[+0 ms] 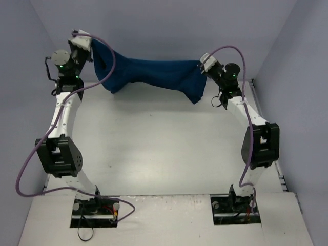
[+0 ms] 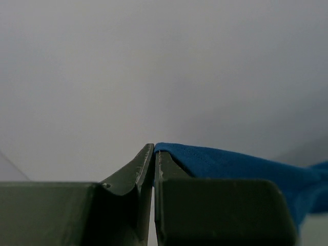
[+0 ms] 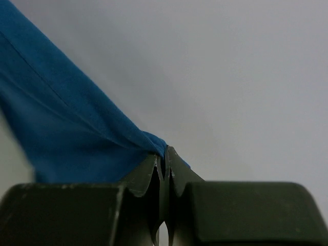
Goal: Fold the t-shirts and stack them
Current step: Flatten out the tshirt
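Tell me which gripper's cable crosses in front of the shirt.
The left gripper: its purple cable loops across the t-shirt; the right gripper has its cable arcing clear of the cloth.

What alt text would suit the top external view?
A navy t-shirt hangs stretched in the air, its ends pinched by the left tool and the right tool, above a white table.

Left hand [image 1: 88, 41] and right hand [image 1: 204, 62] high, wide apart, seemingly clenched.
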Available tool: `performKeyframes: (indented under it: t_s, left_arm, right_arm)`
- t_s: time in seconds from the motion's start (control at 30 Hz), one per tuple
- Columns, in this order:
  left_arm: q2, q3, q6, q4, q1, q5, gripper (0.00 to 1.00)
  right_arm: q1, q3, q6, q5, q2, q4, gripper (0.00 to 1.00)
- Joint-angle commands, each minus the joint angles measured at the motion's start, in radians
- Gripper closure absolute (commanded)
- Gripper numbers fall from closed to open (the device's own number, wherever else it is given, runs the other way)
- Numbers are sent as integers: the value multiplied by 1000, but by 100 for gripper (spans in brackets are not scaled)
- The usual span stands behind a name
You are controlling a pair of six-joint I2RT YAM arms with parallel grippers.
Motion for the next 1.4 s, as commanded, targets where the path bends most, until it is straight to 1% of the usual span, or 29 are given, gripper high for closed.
performKeyframes:
  t_s: [0.0, 0.07, 0.13, 0.2, 0.23, 0.33, 0.37, 0.43, 0.5, 0.6, 0.63, 0.67, 0.83, 0.93, 1.0, 1.07, 1.1, 1.17, 1.2, 1.37]
  left_arm:
    - [-109, -286, 95, 48, -2, 128, 100]
    - [-163, -420, 152, 4, 0, 176, 100]
    - [-228, -530, 211, -95, 5, 212, 100]
    - [-283, -606, 271, -157, 11, 258, 100]
    - [-320, -651, 297, -205, 16, 277, 100]
    - [-393, -704, 408, -369, 24, 345, 100]
    - [-421, -713, 472, -490, 24, 386, 100]
    - [-459, -725, 599, -671, 23, 438, 100]
    - [-494, -738, 707, -811, 23, 458, 100]
    - [-529, -760, 959, -1086, 21, 502, 100]
    - [-534, -768, 1021, -1126, 20, 506, 100]
    - [-546, -775, 1057, -1207, 17, 504, 100]
    - [-589, -814, 1319, -1448, 18, 471, 100]
    - [-617, -834, 1416, -1536, 18, 451, 100]
    - [-626, -842, 1469, -1560, 15, 448, 100]
    - [-638, -866, 1570, -1646, 10, 425, 100]
    - [-646, -884, 1605, -1666, 9, 413, 100]
    - [-666, -920, 1643, -1676, 7, 384, 100]
    - [-678, -934, 1674, -1675, 7, 368, 100]
    - [-713, -1035, 1767, -1670, 9, 281, 100]
  right_arm:
    - [-14, -69, -173, -104, -12, -197, 97]
    - [-17, -92, -292, -132, -20, -343, 96]
    - [-15, -125, -357, -133, -52, -485, 96]
    - [-16, -140, -454, -146, -81, -619, 96]
    - [-14, -139, -524, -151, -99, -724, 96]
    - [-11, -141, -690, -141, -131, -968, 96]
    - [-8, -161, -764, -116, -154, -1045, 96]
    - [-5, -214, -857, -85, -194, -1119, 96]
    - [-4, -281, -911, -49, -237, -1171, 95]
    - [3, -396, -1047, 10, -300, -1226, 90]
    - [5, -416, -1076, 31, -315, -1231, 88]
    - [6, -446, -1090, 44, -325, -1245, 87]
    - [8, -477, -1142, 112, -344, -1304, 85]
    - [8, -485, -1173, 158, -355, -1329, 85]
    - [6, -497, -1196, 177, -364, -1338, 85]
    - [6, -520, -1231, 197, -381, -1354, 87]
    - [6, -529, -1238, 201, -387, -1355, 86]
    - [7, -526, -1230, 193, -396, -1355, 75]
    - [8, -517, -1217, 175, -397, -1356, 73]
    - [37, -418, -1069, 100, -397, -1371, 71]
